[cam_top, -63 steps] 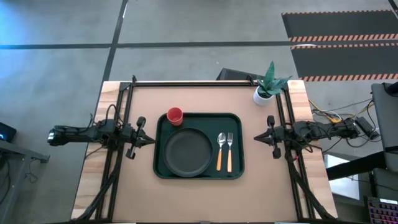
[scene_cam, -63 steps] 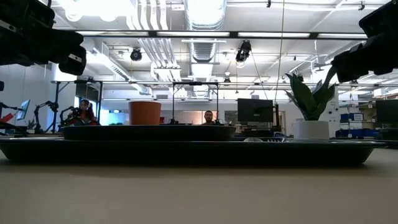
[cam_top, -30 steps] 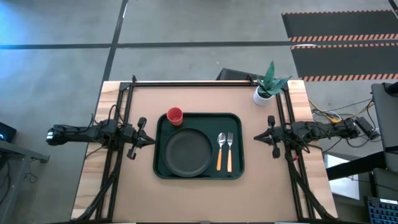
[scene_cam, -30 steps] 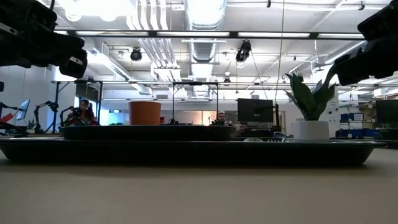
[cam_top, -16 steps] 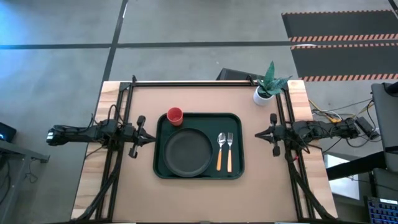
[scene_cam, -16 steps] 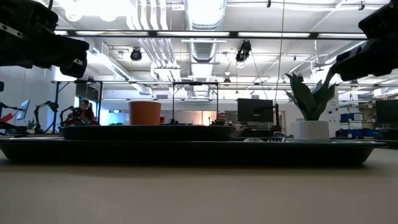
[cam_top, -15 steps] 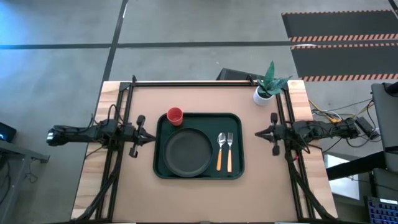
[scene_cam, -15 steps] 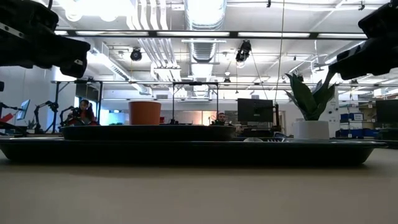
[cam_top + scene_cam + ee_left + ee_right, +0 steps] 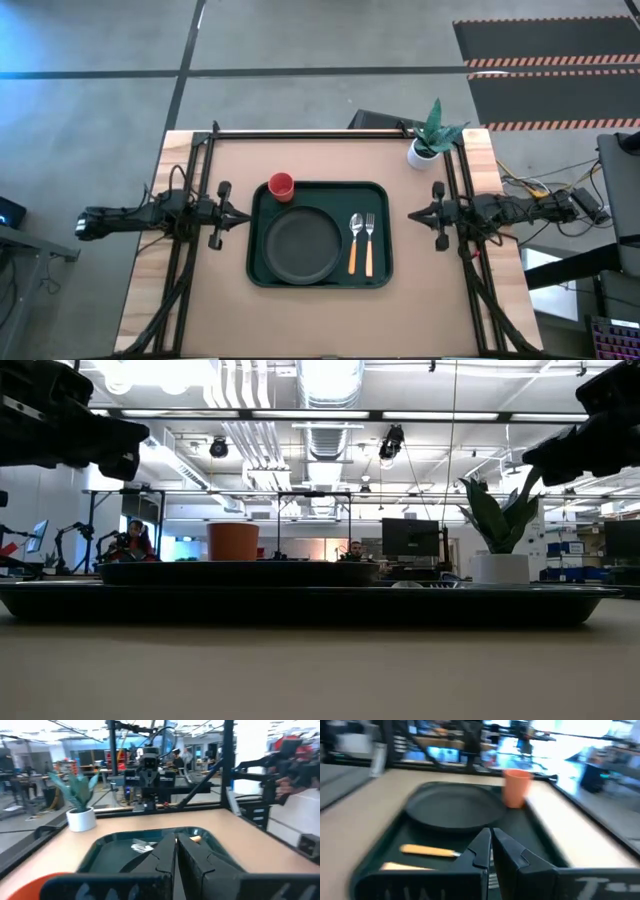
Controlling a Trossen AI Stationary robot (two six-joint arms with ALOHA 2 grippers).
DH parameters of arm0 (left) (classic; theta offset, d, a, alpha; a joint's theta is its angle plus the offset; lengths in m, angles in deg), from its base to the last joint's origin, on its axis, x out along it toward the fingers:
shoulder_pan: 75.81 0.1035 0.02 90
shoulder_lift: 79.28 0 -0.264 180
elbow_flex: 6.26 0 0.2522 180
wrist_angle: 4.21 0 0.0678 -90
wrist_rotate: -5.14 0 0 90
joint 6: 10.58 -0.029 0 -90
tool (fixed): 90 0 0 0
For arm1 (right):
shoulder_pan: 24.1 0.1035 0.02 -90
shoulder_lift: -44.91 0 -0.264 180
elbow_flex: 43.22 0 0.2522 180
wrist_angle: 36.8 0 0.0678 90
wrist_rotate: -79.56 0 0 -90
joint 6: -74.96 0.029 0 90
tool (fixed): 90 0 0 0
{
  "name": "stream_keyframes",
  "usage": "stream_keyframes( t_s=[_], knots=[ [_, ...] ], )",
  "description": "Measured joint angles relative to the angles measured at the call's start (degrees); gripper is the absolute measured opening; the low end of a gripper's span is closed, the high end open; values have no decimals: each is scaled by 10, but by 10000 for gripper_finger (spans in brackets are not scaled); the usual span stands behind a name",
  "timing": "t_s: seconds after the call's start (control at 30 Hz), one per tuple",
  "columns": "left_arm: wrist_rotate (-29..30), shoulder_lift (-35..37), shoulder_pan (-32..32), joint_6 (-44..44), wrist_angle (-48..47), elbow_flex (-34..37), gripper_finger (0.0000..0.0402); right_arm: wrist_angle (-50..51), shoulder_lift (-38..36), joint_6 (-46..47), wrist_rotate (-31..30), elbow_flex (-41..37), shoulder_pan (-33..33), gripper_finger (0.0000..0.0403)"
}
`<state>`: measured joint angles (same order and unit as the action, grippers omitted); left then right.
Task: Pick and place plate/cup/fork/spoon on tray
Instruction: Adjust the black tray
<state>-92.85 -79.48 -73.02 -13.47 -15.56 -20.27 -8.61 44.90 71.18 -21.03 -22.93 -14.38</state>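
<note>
The dark green tray (image 9: 318,190) lies mid-table. On it stand the dark round plate (image 9: 302,245) and, at its far left corner, the red cup (image 9: 282,186). The spoon (image 9: 355,240) and the fork (image 9: 369,240) lie side by side to the right of the plate, orange handles toward the near edge. My left gripper (image 9: 243,217) hovers shut and empty just left of the tray, above the table (image 9: 140,432). My right gripper (image 9: 410,216) hovers shut and empty just right of the tray (image 9: 528,455). Both point at the tray.
A white pot with a green plant (image 9: 421,153) stands at the table's far right corner. Black frame rails run along both sides and the far edge of the table. Bare tabletop lies in front of the tray (image 9: 320,670).
My left gripper has swung a little toward the table's far edge and stays shut. The things on the tray have not moved.
</note>
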Motion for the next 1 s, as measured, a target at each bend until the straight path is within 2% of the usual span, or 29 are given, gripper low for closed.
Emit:
stream_keyframes(
  t_s=[0.07, 0.3, 1.0],
  knots=[
    [-10, -1, 0, 10, 1, 0, 0, -5, 0, 12, 21, -10, 0, 9],
    [-39, -3, 0, 26, 3, 0, 0, -12, 0, 0, 21, -13, 0, 9],
    [-41, -24, 0, 27, 3, 0, 0, -11, 5, 13, 20, -13, 0, 9]
  ],
)
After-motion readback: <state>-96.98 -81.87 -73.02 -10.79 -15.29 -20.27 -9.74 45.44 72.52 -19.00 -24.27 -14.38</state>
